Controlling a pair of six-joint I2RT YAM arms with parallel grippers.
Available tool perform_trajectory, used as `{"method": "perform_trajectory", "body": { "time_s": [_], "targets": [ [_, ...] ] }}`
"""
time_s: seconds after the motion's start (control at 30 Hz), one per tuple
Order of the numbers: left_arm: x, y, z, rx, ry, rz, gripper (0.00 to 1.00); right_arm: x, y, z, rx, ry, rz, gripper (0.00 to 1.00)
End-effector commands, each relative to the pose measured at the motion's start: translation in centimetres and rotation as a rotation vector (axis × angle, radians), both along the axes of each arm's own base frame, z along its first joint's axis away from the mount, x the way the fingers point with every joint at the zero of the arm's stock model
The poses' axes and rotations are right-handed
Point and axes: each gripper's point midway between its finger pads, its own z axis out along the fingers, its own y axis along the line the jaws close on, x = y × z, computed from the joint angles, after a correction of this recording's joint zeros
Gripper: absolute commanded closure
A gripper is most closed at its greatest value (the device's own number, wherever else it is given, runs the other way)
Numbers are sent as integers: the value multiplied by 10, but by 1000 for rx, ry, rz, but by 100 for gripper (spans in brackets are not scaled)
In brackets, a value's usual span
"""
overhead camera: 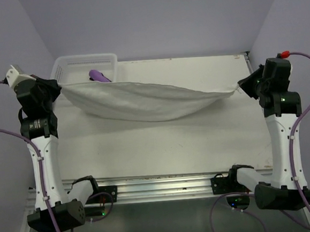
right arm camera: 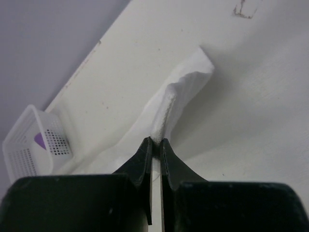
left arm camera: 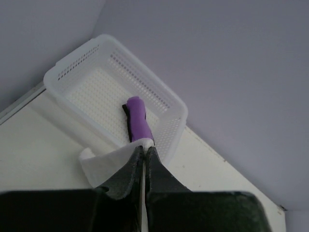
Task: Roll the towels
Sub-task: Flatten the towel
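The basket (overhead camera: 83, 58) holds the rolled purple towel (overhead camera: 99, 76); left fingers (left arm camera: 129, 176) and right fingers (right arm camera: 143, 166) pinch the white towel (overhead camera: 143, 101).

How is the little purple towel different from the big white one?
The small purple towel is rolled up; the large fluffy white towel is stretched out and sagging. The purple one lies in the white mesh basket; the white one hangs from the left fingers and right fingers. Both are soft cloth.

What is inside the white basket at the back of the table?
A rolled purple towel lies on the mesh floor of the basket. Nothing else shows inside, but the white towel hides the near corner.
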Motion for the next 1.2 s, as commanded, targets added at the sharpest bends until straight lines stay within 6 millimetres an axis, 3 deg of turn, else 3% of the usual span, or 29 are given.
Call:
{"method": "perform_trajectory", "body": {
  "time_s": [0.0, 0.13, 0.23, 0.4, 0.53, 0.57, 0.73, 0.97, 1.17],
  "targets": [
    [-20, -6, 74, -37, -196, -5, 100, -23, 2, 38, 2, -39, -11, 100],
    [-35, -21, 112, -60, -335, -56, 100, -39, 4, 77, -9, -107, -10, 100],
    [-44, -30, 126, -74, -362, -92, 100, -53, 3, 96, -26, -128, -18, 100],
    [-65, -40, 138, -112, -427, -105, 100, -71, 5, 107, -6, -146, -36, 100],
    [-80, -31, 138, -148, -404, -20, 100, -86, 3, 117, -4, -174, -70, 100],
    [-88, -27, 146, -144, -421, 14, 100, -89, 3, 116, 1, -168, -78, 100],
    [-110, -14, 143, -150, -411, 125, 100, -97, 3, 113, 11, -158, -91, 100],
    [-132, -6, 120, -188, -406, 217, 100, -118, -4, 118, -14, -167, -135, 100],
    [-156, 3, 120, -216, -450, 308, 100, -129, -3, 119, 4, -166, -157, 100]
  ]
}}
